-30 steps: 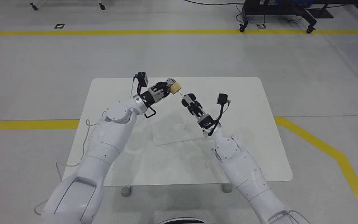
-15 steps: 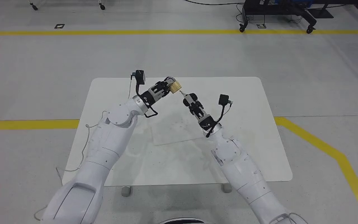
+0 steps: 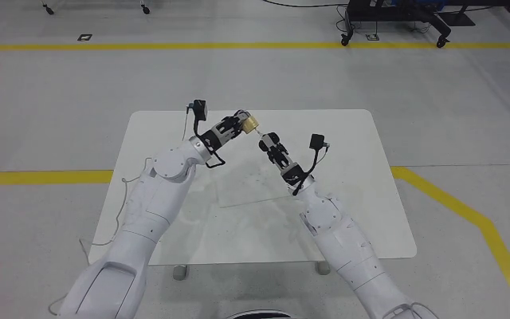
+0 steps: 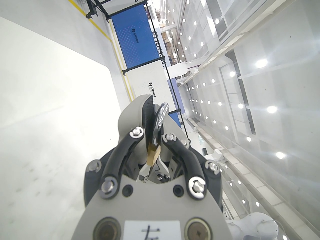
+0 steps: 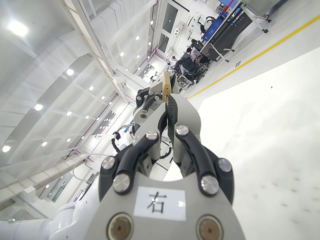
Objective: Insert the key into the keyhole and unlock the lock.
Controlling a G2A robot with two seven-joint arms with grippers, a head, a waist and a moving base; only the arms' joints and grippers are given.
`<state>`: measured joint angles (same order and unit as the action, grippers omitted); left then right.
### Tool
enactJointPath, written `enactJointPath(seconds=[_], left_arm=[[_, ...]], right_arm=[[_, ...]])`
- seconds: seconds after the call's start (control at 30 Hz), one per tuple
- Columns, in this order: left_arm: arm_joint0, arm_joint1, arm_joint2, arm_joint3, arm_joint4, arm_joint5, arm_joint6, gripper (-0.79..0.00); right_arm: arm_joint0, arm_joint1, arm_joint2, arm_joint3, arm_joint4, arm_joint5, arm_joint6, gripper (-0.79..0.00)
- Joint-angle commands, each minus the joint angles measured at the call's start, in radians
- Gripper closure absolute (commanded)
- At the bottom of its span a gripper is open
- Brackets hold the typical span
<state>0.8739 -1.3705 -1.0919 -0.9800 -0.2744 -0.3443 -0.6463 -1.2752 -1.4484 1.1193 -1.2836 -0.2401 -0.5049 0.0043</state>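
Above the white tabletop [image 3: 351,159], the left tool [image 3: 241,124] is clamped on a small brass lock [image 3: 250,124]. Just beside the lock, the right tool [image 3: 265,142] is pinched closed on the key [image 3: 259,135], which is mostly hidden and reaches the lock's underside.

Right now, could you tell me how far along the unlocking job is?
Done: the left tool holds the lock up off the table. In hand: the right tool, shut, points its tip at the lock's end; I cannot tell whether the key has entered. Left: seating the key and turning it.
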Motion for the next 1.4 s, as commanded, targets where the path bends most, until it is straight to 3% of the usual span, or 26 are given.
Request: enactJointPath(seconds=[0.0, 1.37], left_arm=[[0.0, 0.0, 0.0, 0.0, -0.001, -0.002, -0.002, 0.0], [0.018, 0.003, -0.02, -0.026, 0.023, -0.01, -0.007, 0.0]], right_arm=[[0.0, 0.0, 0.001, -0.001, -0.004, 0.004, -0.003, 0.0], [-0.014, -0.003, 0.0, -0.012, 0.036, 0.001, 0.037, 0.0]])
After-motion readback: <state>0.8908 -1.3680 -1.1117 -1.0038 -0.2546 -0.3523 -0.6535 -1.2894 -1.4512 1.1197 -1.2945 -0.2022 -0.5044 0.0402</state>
